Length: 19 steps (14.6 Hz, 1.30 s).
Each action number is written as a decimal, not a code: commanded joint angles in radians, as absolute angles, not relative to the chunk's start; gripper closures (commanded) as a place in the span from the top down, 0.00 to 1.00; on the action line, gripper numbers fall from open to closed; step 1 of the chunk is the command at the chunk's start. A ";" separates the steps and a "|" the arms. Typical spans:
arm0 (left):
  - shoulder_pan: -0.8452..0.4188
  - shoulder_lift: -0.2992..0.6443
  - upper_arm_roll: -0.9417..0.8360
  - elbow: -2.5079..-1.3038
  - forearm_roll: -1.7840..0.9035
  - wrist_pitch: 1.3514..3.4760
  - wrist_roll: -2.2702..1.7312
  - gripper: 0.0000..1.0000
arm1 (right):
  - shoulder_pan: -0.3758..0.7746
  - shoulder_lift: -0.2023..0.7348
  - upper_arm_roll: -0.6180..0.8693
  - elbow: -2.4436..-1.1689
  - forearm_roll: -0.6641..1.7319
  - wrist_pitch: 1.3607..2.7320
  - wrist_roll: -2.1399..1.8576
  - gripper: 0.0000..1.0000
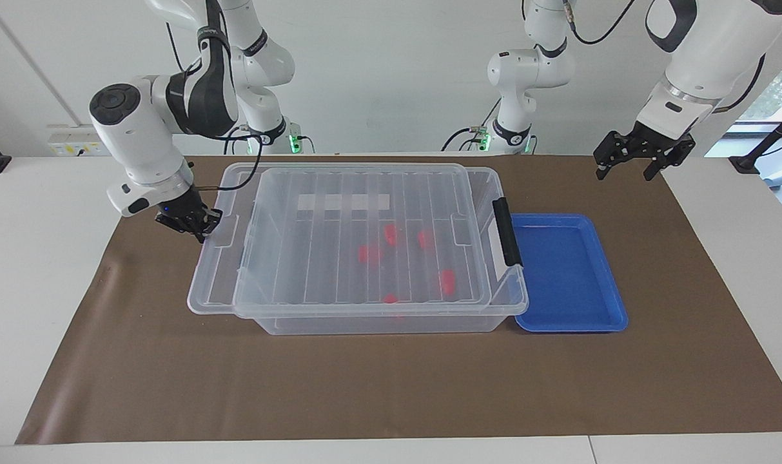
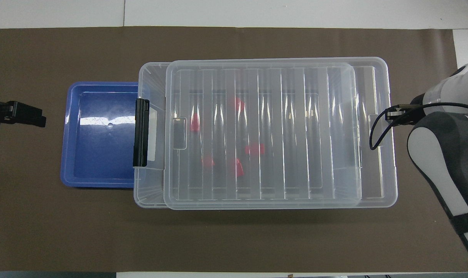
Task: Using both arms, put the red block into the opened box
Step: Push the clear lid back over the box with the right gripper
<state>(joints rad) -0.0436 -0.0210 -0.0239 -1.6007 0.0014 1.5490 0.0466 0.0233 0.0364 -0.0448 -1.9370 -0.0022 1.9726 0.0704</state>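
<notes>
Brown mat (image 1: 391,386): lid (image 1: 352,238) blurs red blocks (image 1: 391,233).

Large clear plastic box (image 1: 378,319) resting flat on brown paper mid-tabletop, long side across. Ribbed transparent lid (image 1: 339,238) lying level on top, covering nearly all of the opening, overhanging at the right arm's end, a narrow strip uncovered at the black latch (image 1: 507,232) end. White label strip (image 1: 342,202) visible through the lid. Several small red blocks (image 2: 195,122) scattered on the box floor, blurred beneath the ribs, apart from one another.
</notes>
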 commanded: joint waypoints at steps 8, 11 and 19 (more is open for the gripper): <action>-0.035 -0.035 -0.029 -1.617 0.020 1.551 0.054 1.00 | 0.084 0.014 -0.043 -1.960 0.008 1.973 0.164 0.00; -0.040 -0.035 -0.029 -1.617 0.020 1.545 0.055 1.00 | 0.098 0.012 -0.043 -1.960 0.008 1.973 0.186 0.00; -0.034 -0.037 -0.028 -1.617 0.020 1.546 0.055 1.00 | 0.123 0.012 -0.043 -1.960 0.008 1.976 0.230 0.00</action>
